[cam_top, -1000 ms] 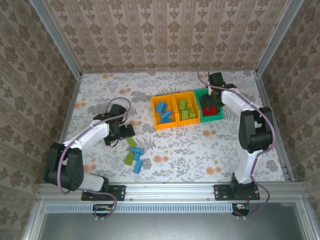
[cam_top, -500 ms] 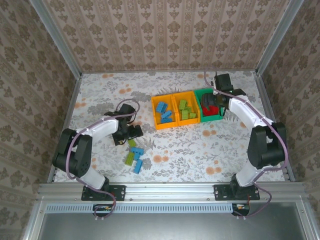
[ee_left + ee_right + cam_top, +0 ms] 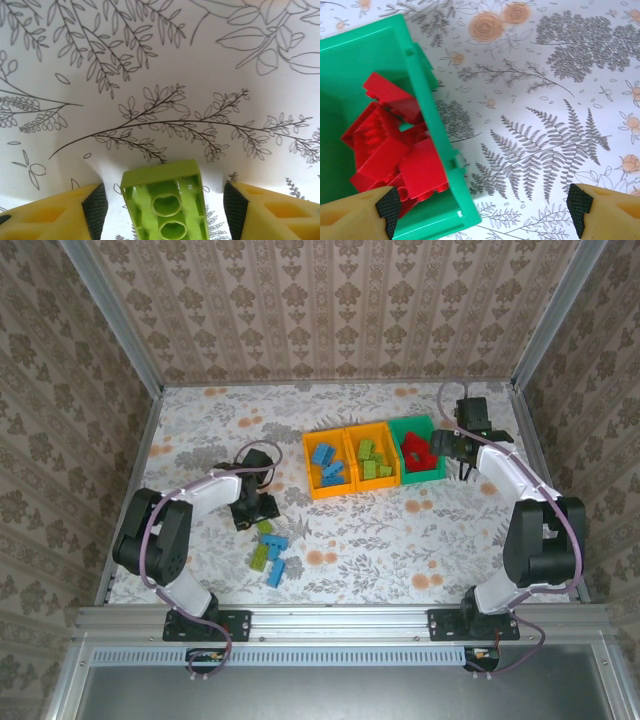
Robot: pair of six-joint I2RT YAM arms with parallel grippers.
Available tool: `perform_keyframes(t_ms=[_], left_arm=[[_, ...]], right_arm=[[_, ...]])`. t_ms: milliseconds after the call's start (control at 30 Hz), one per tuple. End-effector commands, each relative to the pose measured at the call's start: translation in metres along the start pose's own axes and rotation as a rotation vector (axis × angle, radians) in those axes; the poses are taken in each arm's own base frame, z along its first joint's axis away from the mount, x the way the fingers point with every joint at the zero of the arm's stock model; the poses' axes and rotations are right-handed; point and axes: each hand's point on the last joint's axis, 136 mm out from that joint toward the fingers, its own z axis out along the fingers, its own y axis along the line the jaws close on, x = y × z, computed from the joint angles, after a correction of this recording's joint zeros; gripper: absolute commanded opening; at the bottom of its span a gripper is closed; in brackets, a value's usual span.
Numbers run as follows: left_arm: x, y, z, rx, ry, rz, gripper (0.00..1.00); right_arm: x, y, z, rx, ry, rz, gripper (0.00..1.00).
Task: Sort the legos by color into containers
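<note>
Left wrist view: a lime green brick (image 3: 162, 192) is seen lying on the flowered table (image 3: 150, 75), its hollow underside with round tubes turned to the camera. It is flanked by the two pads of the left gripper (image 3: 165, 206). The pads are held apart, with a strip of table visible on either side of the brick, so nothing is clamped yet.

The brick is judged to be light, rigid and hard to damage, though its smooth plastic walls may slip or pivot under an off-centre pinch. It is best taken squarely across its two flat side walls, near the middle of its length. The studs and the open underside are best avoided.

From the top camera, the left gripper (image 3: 257, 510) is found at the far end of a small cluster of loose bricks (image 3: 270, 550), green and blue. The bins are joined in a row at mid-table. Blue bricks (image 3: 325, 462) are held in the left orange bin (image 3: 330, 493), green ones (image 3: 370, 458) in the middle orange bin (image 3: 376, 484), and red bricks (image 3: 395, 150) in the green bin (image 3: 427, 115). The right gripper (image 3: 484, 204) is held wide apart and empty, just beside that bin's corner.
</note>
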Motion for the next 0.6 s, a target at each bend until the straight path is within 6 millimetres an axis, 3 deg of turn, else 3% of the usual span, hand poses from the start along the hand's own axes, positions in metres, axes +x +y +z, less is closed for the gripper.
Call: perform_keyframes(t_ms=[0, 100, 400, 567], left_arm=[[-0.004, -0.02, 0.009, 0.077, 0.011, 0.017, 0.54], [-0.006, -0.023, 0.011, 0.085, 0.007, 0.019, 0.44], [-0.017, -0.03, 0.01, 0.097, -0.026, 0.031, 0.38], [-0.038, -0.045, -0.01, 0.129, -0.094, 0.063, 0.38]], right_arm=[[0.003, 0.007, 0.004, -0.03, 0.004, 0.03, 0.89], [0.008, 0.009, 0.004, -0.046, 0.017, 0.042, 0.89], [0.031, 0.008, -0.005, -0.066, 0.039, 0.069, 0.89], [0.046, 0.005, -0.012, -0.074, 0.041, 0.085, 0.89]])
